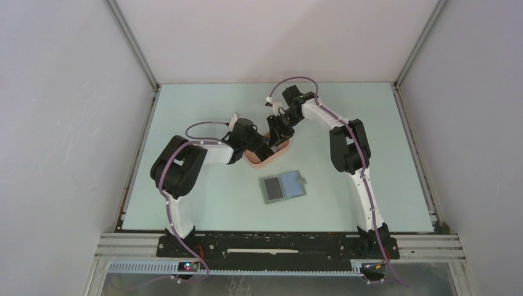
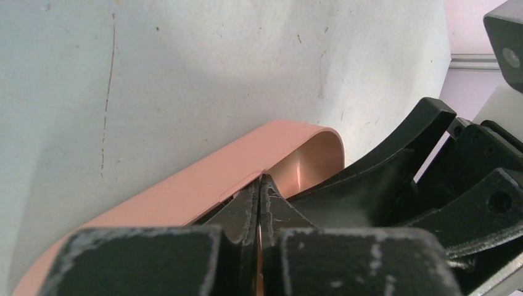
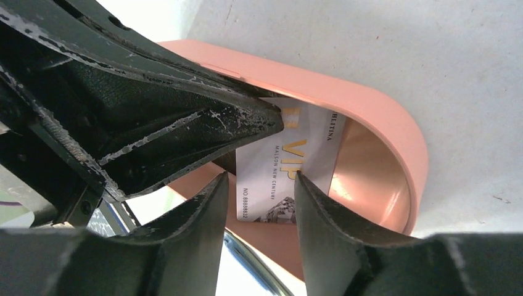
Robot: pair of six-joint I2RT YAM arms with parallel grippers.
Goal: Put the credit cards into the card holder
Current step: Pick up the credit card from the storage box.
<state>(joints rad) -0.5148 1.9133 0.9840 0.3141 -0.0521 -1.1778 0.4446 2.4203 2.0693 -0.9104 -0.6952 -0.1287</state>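
Over the pink oblong tray [image 3: 370,105] at the middle of the desk [image 1: 216,209], both arms meet nose to nose. The step in hand looks like the pick-up: getting a card out of the tray before it can go to the holder.

The left jaws are fully closed. Their fingertips [image 2: 247,206] are pressed together just inside the tray's rim, with a thin edge showing between them. From the right wrist view they seem to pinch the upper corner of a white VIP card [image 3: 277,166], which stands tilted up against the tray wall. I judge this to be a grip on the card, though the contact itself is mostly hidden behind the black fingertip.

The right jaws stand partly open, their fingers [image 3: 206,213] spread to either side of the card's lower part as seen from the wrist, and they clamp nothing. Whether they touch the card I cannot tell.

The card holder [image 1: 282,187] lies opened flat on the desk, near the tray on the side toward the arm bases. Its darker half is on the left and its tab on the right edge. No card is visible in it.

Next, the card has to be lifted clear of the tray wall without slipping from so small a pinch. The right jaws will probably need to take a firmer hold on its edges, or back away. Then the card must be carried to the holder and slid in flat.
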